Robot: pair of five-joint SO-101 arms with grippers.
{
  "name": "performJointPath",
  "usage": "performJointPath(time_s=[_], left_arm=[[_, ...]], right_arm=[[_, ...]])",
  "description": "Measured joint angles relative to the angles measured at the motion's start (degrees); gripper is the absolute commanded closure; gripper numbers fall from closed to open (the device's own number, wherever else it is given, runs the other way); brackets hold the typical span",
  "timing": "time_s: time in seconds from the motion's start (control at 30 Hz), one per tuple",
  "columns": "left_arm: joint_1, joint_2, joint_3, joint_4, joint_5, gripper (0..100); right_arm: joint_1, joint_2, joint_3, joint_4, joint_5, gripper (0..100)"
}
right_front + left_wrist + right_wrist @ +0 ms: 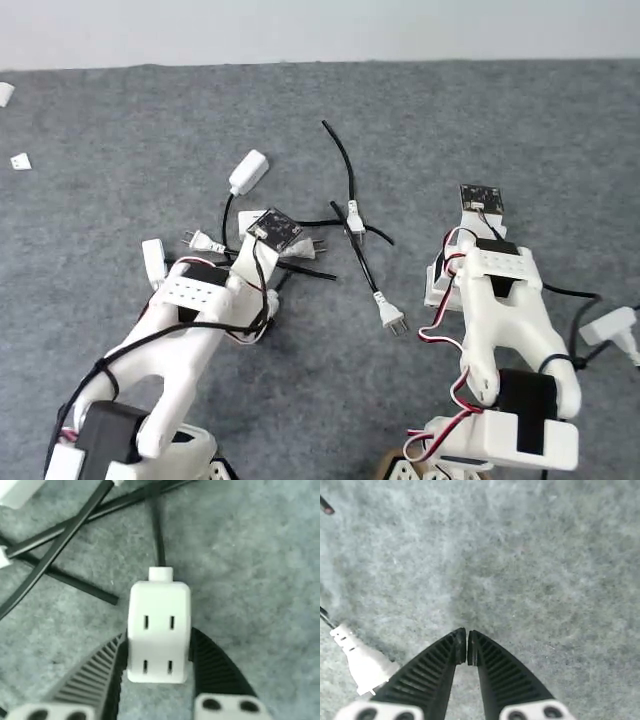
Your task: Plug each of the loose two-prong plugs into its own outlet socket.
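My left gripper (157,637) is closing on a white outlet socket (159,630) with two pairs of slots facing up; a finger (100,670) presses each side, and its black cord (157,535) runs away over the carpet. My right gripper (467,645) is shut with nothing in it, just above bare carpet, with a white plug (362,662) beside it. In the high view a second white outlet (248,172) lies beyond the left arm (200,300). Loose two-prong plugs lie at the left (203,241) and in the middle (390,318).
Black cords (350,200) cross between the arms, with a small white plug. Another white plug block (612,327) lies by the right arm (505,310). Two small white bits (20,161) sit far left. Grey carpet covers the table.
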Motion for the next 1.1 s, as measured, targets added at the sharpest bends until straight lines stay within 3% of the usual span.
performJointPath(time_s=[0.13, 0.33, 0.53, 0.9, 1.1], left_arm=[[2.90, 0.00, -0.18, 1.93, 2.29, 99], [8.79, 0.09, -4.31, 8.97, 21.98, 99], [9.49, 0.35, -9.49, 11.52, 38.33, 99], [9.85, 1.05, -3.87, -2.73, 45.10, 98], [11.52, 1.05, -3.87, -3.25, 44.92, 79]], right_arm=[[0.00, 0.00, 0.00, 0.00, 0.00, 99.0], [0.00, 0.00, 0.00, 0.00, 0.00, 99.0], [0.00, 0.00, 0.00, 0.00, 0.00, 99.0], [-0.09, 0.00, 0.00, 0.00, 0.00, 99.0], [0.00, 0.00, 0.00, 0.00, 0.00, 99.0]])
